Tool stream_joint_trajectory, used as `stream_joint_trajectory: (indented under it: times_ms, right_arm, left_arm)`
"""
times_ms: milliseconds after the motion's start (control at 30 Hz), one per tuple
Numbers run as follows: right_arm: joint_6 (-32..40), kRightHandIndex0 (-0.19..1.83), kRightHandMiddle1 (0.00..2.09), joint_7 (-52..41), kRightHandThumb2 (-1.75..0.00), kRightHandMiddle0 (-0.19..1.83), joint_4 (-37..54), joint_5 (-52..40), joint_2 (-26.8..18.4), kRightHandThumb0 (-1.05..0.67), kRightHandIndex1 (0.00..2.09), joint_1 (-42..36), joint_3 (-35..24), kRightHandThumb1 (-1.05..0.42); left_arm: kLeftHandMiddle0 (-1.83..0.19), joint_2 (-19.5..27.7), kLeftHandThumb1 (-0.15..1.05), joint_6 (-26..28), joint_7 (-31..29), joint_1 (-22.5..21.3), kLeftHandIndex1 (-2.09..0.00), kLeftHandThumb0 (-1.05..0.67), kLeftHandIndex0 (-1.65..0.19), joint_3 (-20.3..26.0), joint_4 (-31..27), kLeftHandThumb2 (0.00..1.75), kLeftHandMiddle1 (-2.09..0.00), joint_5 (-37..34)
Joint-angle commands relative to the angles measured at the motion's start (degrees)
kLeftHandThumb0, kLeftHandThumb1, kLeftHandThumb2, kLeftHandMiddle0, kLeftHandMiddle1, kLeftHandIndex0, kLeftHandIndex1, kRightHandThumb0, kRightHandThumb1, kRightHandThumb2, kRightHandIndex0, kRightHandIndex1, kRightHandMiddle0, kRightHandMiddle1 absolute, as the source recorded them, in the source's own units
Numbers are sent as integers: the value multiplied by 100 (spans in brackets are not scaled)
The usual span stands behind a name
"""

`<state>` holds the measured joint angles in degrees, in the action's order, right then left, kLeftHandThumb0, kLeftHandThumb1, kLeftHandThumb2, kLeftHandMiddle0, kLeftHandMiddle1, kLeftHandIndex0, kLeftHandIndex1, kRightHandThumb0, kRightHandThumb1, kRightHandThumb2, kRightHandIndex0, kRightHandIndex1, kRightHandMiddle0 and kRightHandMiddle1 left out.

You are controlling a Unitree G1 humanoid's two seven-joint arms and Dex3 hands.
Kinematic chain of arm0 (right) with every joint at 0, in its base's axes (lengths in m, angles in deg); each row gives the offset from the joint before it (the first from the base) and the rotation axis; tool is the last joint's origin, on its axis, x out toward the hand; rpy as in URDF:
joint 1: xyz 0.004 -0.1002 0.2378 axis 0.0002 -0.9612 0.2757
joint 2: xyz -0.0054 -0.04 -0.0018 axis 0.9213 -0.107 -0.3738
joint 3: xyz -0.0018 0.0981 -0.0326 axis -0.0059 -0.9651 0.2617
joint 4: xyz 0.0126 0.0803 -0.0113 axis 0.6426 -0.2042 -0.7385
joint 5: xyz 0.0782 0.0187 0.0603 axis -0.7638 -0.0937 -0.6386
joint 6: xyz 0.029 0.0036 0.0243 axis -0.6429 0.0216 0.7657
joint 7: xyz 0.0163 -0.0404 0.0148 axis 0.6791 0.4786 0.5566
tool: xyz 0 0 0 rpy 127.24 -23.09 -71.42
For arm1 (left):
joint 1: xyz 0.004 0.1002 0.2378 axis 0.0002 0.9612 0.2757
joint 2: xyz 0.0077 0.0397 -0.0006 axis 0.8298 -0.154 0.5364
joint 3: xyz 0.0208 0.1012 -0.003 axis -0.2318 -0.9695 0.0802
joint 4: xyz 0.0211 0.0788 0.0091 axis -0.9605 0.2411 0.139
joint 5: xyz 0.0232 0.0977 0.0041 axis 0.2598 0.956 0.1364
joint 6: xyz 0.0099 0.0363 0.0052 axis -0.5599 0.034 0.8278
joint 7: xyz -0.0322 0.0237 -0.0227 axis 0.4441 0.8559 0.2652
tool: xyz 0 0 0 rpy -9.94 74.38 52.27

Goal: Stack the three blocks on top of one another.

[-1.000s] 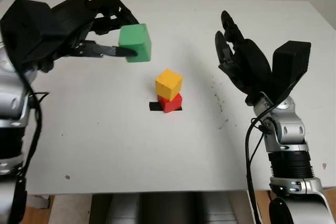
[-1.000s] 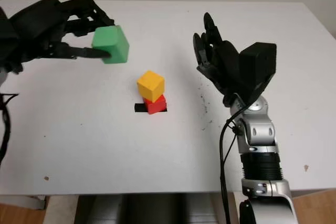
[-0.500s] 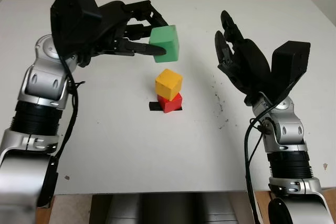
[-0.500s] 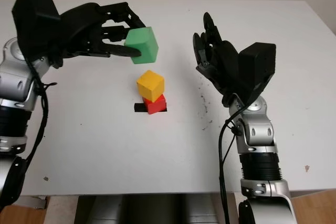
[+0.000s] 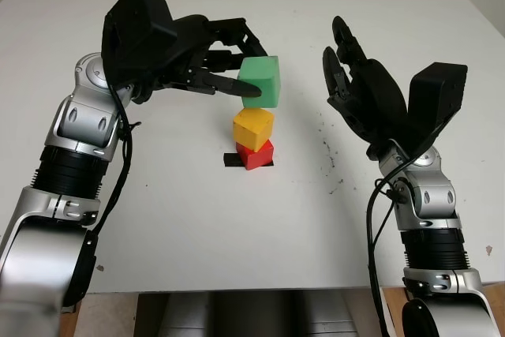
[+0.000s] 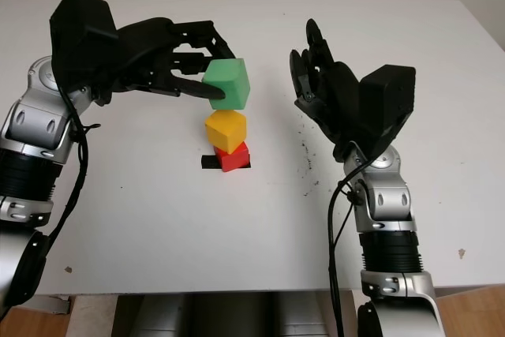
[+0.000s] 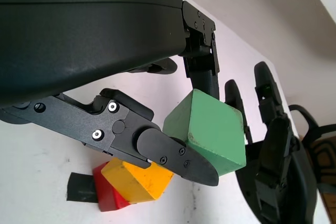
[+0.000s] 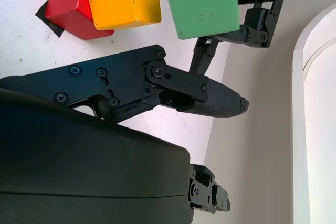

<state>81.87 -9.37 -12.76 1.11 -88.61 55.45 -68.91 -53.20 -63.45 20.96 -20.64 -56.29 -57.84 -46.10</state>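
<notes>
Holding the green foam cube [image 5: 261,81] tight in its black fingers, my left hand [image 5: 207,53] has carried it in from the ten o'clock side of the white table [image 5: 158,195], and now it hangs just above the yellow foam cube [image 5: 253,126], a little toward one o'clock of it. That yellow cube sits tilted on the small red foam cube [image 5: 257,154], beside a bit of black tape [image 5: 232,160], near the table's middle. So two blocks are done, I think, and only this one is left to set down. At three o'clock my right hand [image 5: 364,92] waits, open, holding nothing.
</notes>
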Motion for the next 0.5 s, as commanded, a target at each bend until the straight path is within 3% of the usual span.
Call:
stream_joint_trajectory:
  times_ms: [0, 267, 467]
  right_arm:
    - [10, -19, 0, 24, -67, -19, 123, -11, -4, -58, 0, -13, -16, -105]
    - [-25, -19, 0, 34, -65, -19, 104, -23, -9, -58, 0, -27, -33, -105]
    - [-21, -19, 0, 28, -65, -19, 104, -19, -23, -59, 0, -15, -36, -105]
  left_arm:
    - [-29, 102, 97, -190, -74, -126, -167, -51, -40, -49, -90, 6, -4, 63]
    - [-24, 274, 100, -937, -417, -294, -170, -48, -29, -156, 388, 6, -3, 273]
    - [-24, 408, 99, -1397, -680, -507, -155, -48, -34, -268, 782, 5, -5, 478]
